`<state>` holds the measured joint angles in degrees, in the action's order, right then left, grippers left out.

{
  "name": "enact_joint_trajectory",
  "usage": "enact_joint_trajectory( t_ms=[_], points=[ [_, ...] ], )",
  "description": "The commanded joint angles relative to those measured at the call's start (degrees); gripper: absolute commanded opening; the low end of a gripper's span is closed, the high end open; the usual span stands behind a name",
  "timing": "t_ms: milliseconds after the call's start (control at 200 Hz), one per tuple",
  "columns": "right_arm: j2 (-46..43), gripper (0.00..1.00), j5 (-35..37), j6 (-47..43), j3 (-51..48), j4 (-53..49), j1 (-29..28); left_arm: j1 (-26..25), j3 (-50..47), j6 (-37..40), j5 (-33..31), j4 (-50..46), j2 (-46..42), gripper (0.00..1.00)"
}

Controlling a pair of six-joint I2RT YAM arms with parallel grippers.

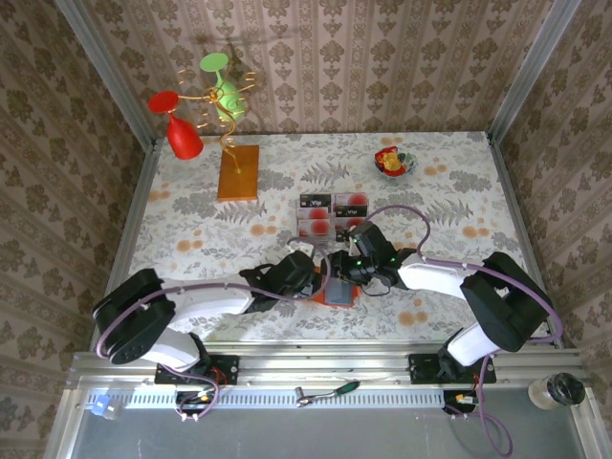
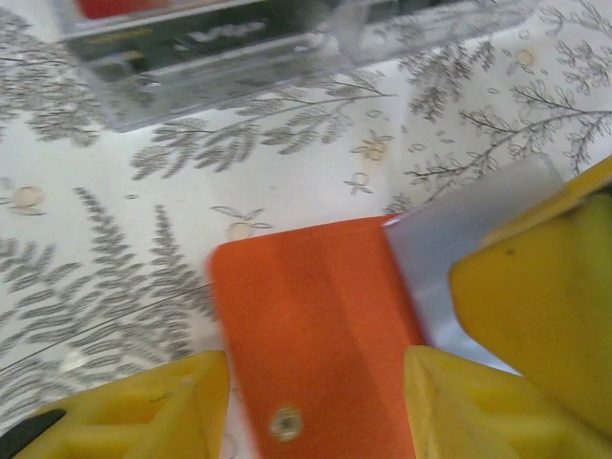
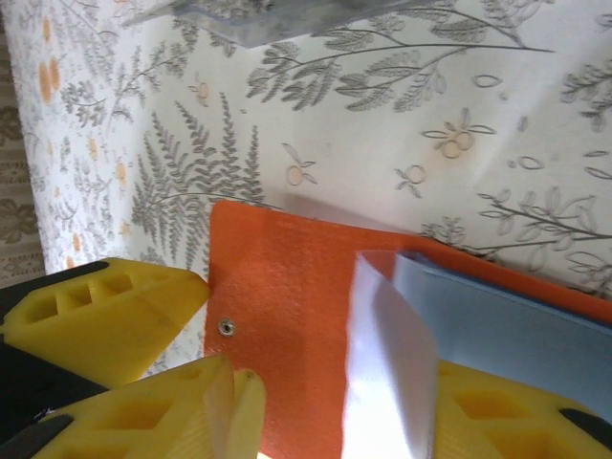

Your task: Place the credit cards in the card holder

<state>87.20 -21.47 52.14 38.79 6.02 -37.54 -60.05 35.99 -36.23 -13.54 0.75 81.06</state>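
The card holder (image 1: 337, 292) lies open on the table's near middle, its orange flap (image 2: 306, 316) flat, with a metal snap (image 2: 284, 422). Its grey-blue inside (image 3: 497, 325) faces up and one pale leaf (image 3: 387, 354) curls upward. My left gripper (image 1: 314, 277) is open, its yellow fingers (image 2: 143, 411) on either side of the orange flap. My right gripper (image 1: 352, 272) is open over the holder's grey-blue half, and the curled leaf stands between its fingers (image 3: 516, 416). The credit cards (image 1: 320, 214), red-and-white with black bands, lie in a clear tray (image 2: 239, 67) just beyond.
An orange-brown wooden board (image 1: 238, 172) with a wire stand holding a red glass (image 1: 178, 134) and a green glass (image 1: 222, 88) stands at the back left. A small bowl (image 1: 394, 163) of coloured pieces sits at the back right. Patterned walls enclose the table.
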Motion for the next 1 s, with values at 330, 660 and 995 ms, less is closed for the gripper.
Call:
enact_joint_trajectory(
  t_ms=[330, 660, 995],
  points=[
    [5.54, 0.73, -1.47, 2.4, 6.16, 0.68, -3.93, 7.74, -4.83, -0.47, -1.84, -5.04, -15.2, 0.54],
    [10.65, 0.73, -1.49, 3.4, 6.44, 4.29, -4.03, 8.16, -6.18, -0.07, -0.85, -6.74, -17.35, 0.54],
    [8.37, 0.62, -0.98, 3.9, 4.12, 5.95, -3.24, 6.18, -6.97, -1.29, -0.5, -4.81, -13.32, 0.54]
  ],
)
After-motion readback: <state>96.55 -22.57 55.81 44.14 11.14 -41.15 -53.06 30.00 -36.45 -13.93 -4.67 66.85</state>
